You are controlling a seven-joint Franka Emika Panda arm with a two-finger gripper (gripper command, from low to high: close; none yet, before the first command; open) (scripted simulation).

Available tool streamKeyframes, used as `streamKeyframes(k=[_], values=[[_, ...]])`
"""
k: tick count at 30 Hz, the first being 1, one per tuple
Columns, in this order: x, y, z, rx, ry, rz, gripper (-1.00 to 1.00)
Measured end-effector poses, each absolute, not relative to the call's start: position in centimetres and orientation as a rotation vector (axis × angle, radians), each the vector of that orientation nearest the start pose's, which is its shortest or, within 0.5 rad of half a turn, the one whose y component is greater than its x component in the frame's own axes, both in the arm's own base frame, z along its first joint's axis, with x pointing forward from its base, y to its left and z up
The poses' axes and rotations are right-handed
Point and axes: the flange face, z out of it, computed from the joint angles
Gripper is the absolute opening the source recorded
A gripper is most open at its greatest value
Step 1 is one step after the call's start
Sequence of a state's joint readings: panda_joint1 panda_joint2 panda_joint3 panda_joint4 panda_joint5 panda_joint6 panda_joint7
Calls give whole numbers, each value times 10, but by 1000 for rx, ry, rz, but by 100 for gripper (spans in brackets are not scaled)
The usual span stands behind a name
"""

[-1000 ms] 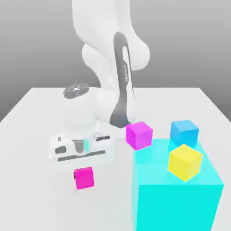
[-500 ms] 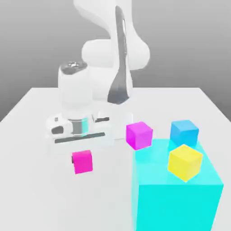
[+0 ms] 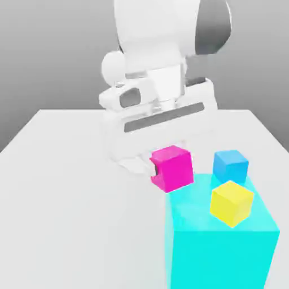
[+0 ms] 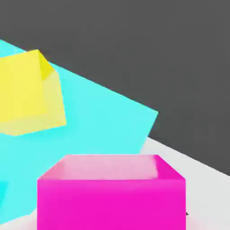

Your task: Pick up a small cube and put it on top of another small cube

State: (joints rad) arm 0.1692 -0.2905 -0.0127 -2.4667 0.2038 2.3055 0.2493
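I held the small hot-pink cube [image 3: 173, 167] clamped in my gripper [image 3: 163, 169], lifted clear of the white table [image 3: 51, 186] beside the big cyan block [image 3: 220, 242], so it could go onto another cube.

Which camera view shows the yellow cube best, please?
The exterior view shows the yellow cube best: it is whole there, with three faces visible, sitting tilted on the big cyan block, in front of the blue cube. In the hand view the picture's edge cuts the yellow cube off.
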Motion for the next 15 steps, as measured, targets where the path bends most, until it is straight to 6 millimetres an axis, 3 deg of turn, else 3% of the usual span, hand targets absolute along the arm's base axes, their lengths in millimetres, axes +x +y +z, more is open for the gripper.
streamKeyframes(k=[4, 6, 11, 12, 15], values=[[424, 141, 460, -2989, 125, -80, -100], [406, 164, 468, -3059, 38, -36, -100], [396, 170, 406, -3135, 2, 3, -100], [395, 170, 397, -3136, 1, 4, 100], [395, 170, 397, -3136, 1, 4, 100]])
